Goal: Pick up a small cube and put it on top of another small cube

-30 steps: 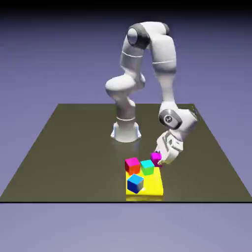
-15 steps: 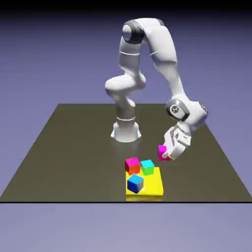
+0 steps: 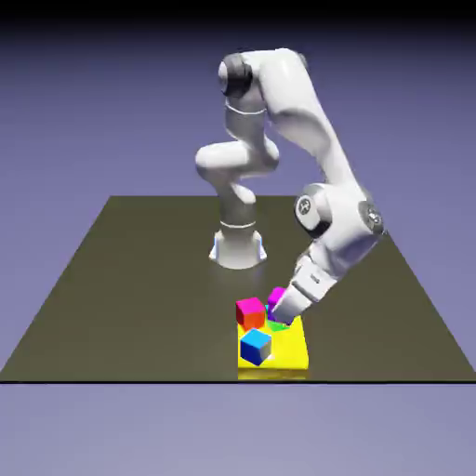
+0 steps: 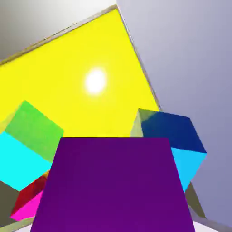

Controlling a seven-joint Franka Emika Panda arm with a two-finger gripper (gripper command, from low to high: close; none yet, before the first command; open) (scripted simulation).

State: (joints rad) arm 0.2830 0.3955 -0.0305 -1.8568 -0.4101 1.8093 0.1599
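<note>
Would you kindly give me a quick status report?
Gripper shut on purple cube. Hovering by green-and-cyan cube. Pink-and-red cube and blue cube close by.

Tool (image 3: 282, 314) with magenta cube (image 3: 276, 299), now above green cube (image 4: 28, 144).

Exterior view: fixed, elevated, set well back; the whole table (image 3: 112, 279) is taken in. Hand view: mounted on the hand, very near, filled below by the purple cube (image 4: 113, 186). Shared by both: the yellow plate (image 3: 296, 353), the blue cube (image 3: 255, 347).
</note>
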